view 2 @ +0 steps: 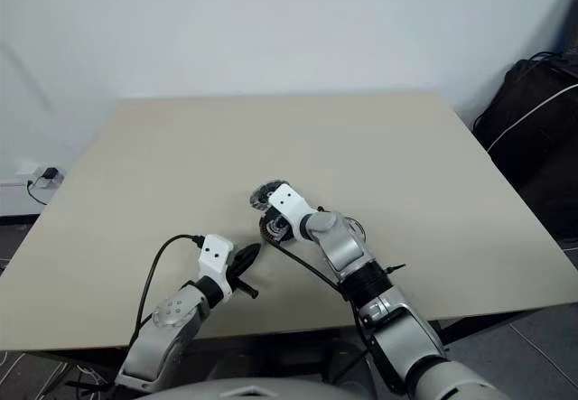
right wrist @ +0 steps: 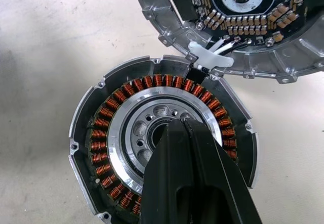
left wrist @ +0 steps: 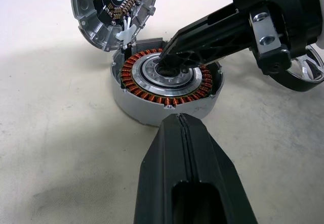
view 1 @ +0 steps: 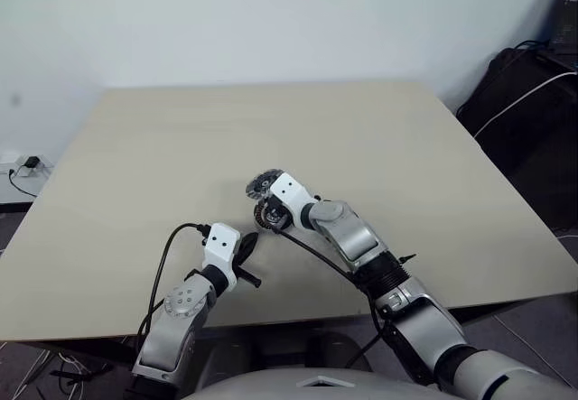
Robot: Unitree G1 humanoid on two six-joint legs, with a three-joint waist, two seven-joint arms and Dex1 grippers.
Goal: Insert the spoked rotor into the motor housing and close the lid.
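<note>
Right now the right gripper (right wrist: 188, 128), jaws clenched empty, pokes into the motor housing (left wrist: 167, 85) mid-worktop; it could scrape the windings (right wrist: 109, 105) or drag the tethered lid (left wrist: 114, 6). Left gripper (left wrist: 185, 133) is clenched too.

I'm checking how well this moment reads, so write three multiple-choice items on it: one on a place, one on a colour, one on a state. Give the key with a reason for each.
1. Where do the right gripper's fingertips sit?
A. In the centre of the motor housing
B. On bare table, far from the housing
C. On the lid

2. What colour are the windings ringed inside the housing?
A. Blue
B. Copper-orange
C. White

3. How does the lid stand?
A. Shut flat on the housing
B. Open, tilted up at the housing's edge, inner face showing
C. Lying apart, across the table

Key: 1 A, the left wrist view shows the shut black fingers reaching into the central hole. 2 B, the right wrist view shows a copper-orange ring of coils. 3 B, the lid stands beside the housing, joined by white wires, windings uncovered.
</note>
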